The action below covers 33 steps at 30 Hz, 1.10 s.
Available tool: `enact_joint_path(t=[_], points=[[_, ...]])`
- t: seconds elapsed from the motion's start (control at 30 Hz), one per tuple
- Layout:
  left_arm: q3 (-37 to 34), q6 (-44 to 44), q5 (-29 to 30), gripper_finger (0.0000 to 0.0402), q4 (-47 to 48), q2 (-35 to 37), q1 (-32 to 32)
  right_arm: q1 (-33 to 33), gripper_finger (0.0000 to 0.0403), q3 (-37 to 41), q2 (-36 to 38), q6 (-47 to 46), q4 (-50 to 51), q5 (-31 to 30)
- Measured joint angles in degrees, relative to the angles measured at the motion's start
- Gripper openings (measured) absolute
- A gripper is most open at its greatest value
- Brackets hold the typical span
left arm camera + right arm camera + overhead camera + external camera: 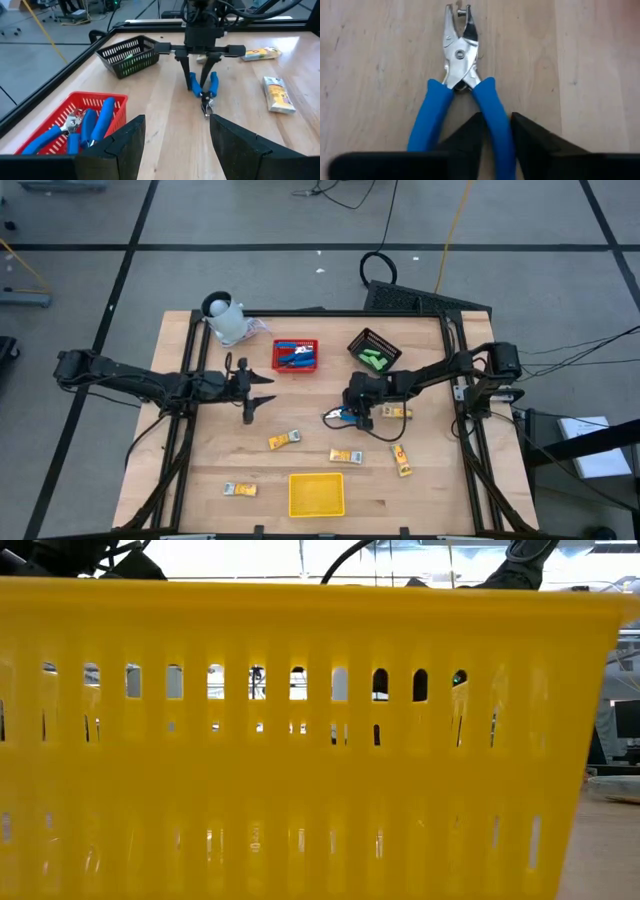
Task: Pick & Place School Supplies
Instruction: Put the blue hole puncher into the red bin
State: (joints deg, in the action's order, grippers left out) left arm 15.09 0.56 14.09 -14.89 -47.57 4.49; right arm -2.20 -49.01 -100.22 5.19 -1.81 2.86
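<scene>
A blue-handled pair of pliers (462, 90) lies on the wooden table just right of centre, and also shows in the high view (335, 418). My right gripper (352, 416) stands over its handle end, shut on one handle. My left gripper (264, 390) hovers open and empty left of centre, its fingers spread in the left wrist view (175, 132). A red mesh basket (295, 356) holds two more blue-handled tools (87, 127). A black mesh basket (373, 351) holds green blocks (374, 359). Several yellow-orange packets (285, 441) lie flat on the near half of the table. My right gripper pinches one blue handle (496, 117) of the pliers between its two fingers; the other handle (430, 117) stays outside them. The fingers (185, 70) come from above, pointing down, and stand on either side of the handle. The pliers' metal jaw end (206, 107) is down at the table.
A flat yellow tray (316, 494) sits at the near edge; its slotted wall (320, 740) fills the low view. A white object (226, 320) stands at the far left corner. Packets (396, 411) lie by my right gripper and nearer (347, 455), (402, 461), (240, 489).
</scene>
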Motion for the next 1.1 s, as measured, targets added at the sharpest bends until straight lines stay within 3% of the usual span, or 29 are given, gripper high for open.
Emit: enact_joint_path(t=[0.1, 0.13, 0.33, 0.83, 1.1], points=[[0.0, -0.16, 0.0, 0.0225, -0.07, 0.14, 0.04, 0.0, 0.0036, 0.0, 0.0, -0.72, -0.19, 0.18], [0.0, -0.18, 0.01, 0.0225, -0.09, 0.22, 0.04, -0.02, 0.0033, 0.02, 0.0, -0.96, -0.26, 0.48], [0.02, -0.46, 0.04, 0.0225, 0.13, 0.5, 0.04, 0.16, 0.0033, 0.18, -0.09, -2.27, -2.42, 1.45], [0.02, -1.53, 0.04, 0.0225, 0.17, 0.5, 0.04, 1.04, 0.0033, 0.1, -0.22, -2.48, -21.09, 1.75], [0.09, -2.27, 0.06, 0.0225, 0.15, 3.16, 0.04, -3.51, 0.0033, -7.9, -0.2, 3.63, -19.98, -1.58]])
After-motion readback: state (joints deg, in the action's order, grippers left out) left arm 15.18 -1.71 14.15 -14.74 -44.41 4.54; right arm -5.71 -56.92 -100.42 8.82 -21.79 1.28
